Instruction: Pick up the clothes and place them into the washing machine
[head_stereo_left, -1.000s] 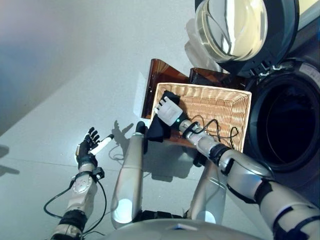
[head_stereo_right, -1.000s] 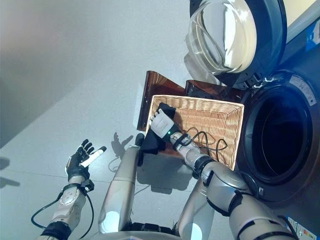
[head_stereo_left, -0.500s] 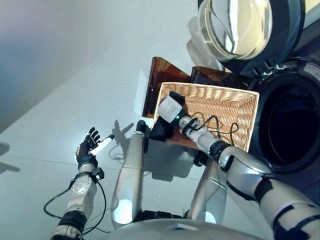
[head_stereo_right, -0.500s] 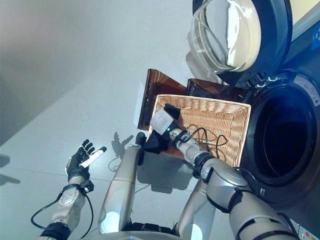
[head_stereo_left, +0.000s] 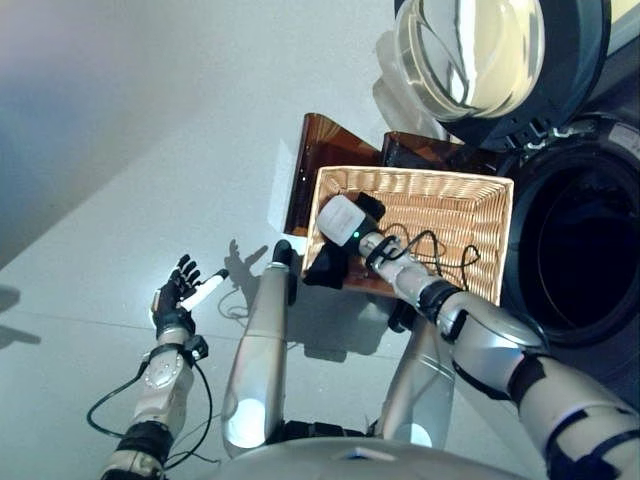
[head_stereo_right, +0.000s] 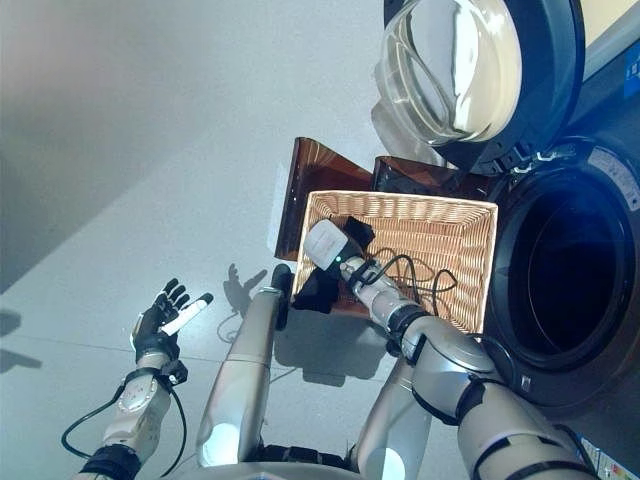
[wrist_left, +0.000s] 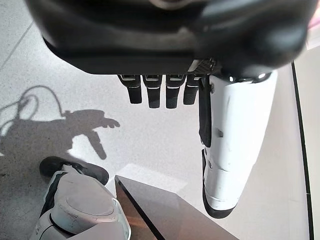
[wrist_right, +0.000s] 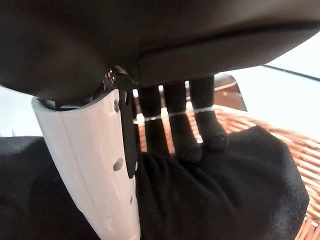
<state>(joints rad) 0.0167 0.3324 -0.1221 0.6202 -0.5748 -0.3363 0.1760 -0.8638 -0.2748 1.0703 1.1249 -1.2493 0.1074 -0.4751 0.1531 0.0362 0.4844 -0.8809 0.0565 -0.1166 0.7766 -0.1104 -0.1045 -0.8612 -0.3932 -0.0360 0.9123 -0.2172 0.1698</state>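
Observation:
A black cloth (head_stereo_left: 328, 265) hangs over the near left rim of the wicker basket (head_stereo_left: 455, 205), with a bunched part inside the basket (head_stereo_left: 370, 207). My right hand (head_stereo_left: 342, 220) is at that corner. In the right wrist view its fingers (wrist_right: 192, 132) and white-covered thumb (wrist_right: 95, 165) are curled onto the black cloth (wrist_right: 225, 195). My left hand (head_stereo_left: 176, 296) is open and empty over the floor at the lower left, and its straight fingers (wrist_left: 160, 90) also show in the left wrist view. The washing machine's drum (head_stereo_left: 580, 250) is open to the right of the basket.
The basket rests on a dark brown box (head_stereo_left: 325, 145). The machine's round glass door (head_stereo_left: 480, 55) stands swung open above the basket's far side. Grey floor (head_stereo_left: 150, 150) lies to the left.
My right hand has shifted slightly toward the machine, and the black cloth is more bunched under it. The left hand has not moved.

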